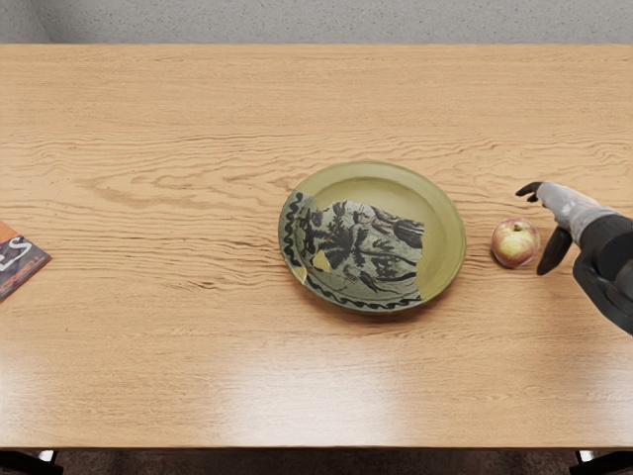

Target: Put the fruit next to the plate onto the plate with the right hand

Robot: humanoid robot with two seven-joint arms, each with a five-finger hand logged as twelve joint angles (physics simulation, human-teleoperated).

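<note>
- While it rested on the table point(198, 336), the apple point(515, 241) lay just beside the right hand point(566, 216), between its finger and thumb tips;
- the hand's fingers were spread, holding nothing;
- the plate point(447, 220) sat beyond the apple from the hand;
- a book point(15, 259) lay well apart, opposite.

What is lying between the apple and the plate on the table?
Nothing but a bare strip of table, in the head view; the apple and plate do not touch.

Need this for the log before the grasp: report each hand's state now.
Left hand: not in view.
Right hand: open, fingers spread beside the apple, holding nothing.
</note>
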